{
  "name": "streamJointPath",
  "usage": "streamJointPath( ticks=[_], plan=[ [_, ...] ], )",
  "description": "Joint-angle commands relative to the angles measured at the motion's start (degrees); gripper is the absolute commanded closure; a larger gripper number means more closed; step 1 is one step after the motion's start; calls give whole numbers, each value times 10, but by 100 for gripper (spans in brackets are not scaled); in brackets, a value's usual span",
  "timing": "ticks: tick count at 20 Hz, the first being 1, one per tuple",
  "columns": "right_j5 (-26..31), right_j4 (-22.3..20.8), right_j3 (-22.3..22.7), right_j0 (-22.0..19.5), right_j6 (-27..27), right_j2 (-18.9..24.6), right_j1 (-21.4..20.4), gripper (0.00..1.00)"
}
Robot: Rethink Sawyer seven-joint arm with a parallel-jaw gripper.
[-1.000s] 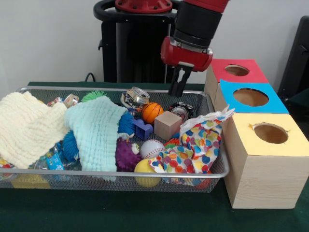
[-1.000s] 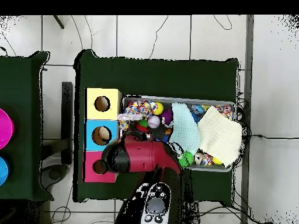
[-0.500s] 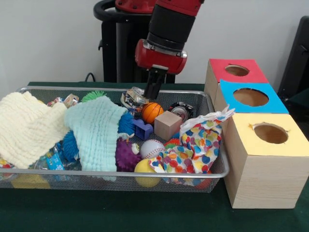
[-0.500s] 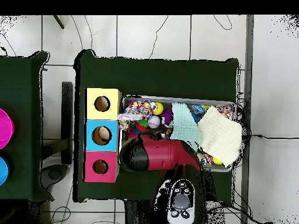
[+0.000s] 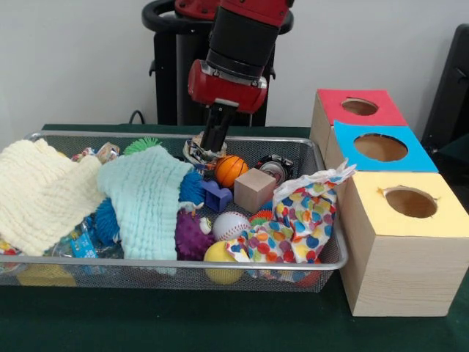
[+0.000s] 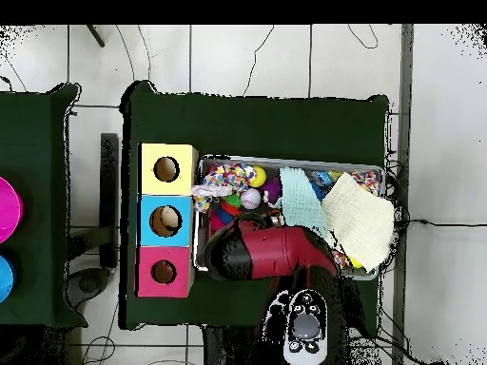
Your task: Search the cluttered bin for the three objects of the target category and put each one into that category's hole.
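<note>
Position: my claw (image 5: 212, 141) has shifted from beside the red-topped box (image 5: 359, 107) across to the far rail of the wire bin (image 5: 176, 272). Its tips are now at the crushed tin can (image 5: 198, 152), which a second ago lay uncovered. Whether the tips are apart, together or clamped on the can, I cannot tell.

Bin contents, unchanged:
- orange basketball (image 5: 230, 169), just beside the can
- wooden cube (image 5: 254, 189)
- blue block (image 5: 217, 196)
- baseball (image 5: 231, 225)
- purple spiky ball (image 5: 192, 237)
- yellow ball (image 5: 222, 262)
- mint cloth (image 5: 149, 199)
- cream cloth (image 5: 42, 193)
- dotted cloth (image 5: 300, 217)

Boxes on the green surface (image 5: 183, 323): red-topped, blue-topped (image 5: 381, 147), yellow-topped (image 5: 410, 202). In the overhead view my arm (image 6: 271, 253) covers the bin's middle.
</note>
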Motion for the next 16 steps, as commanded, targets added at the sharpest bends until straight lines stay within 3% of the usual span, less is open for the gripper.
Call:
streamJointPath(
  ticks=[1, 5, 16],
  plan=[
    [-8, -56, -33, -1, -18, 49, 12, 100],
    [-2, -78, -44, 11, -3, 23, 21, 100],
    [-4, -125, -57, 3, 4, 10, 39, 100]
  ],
)
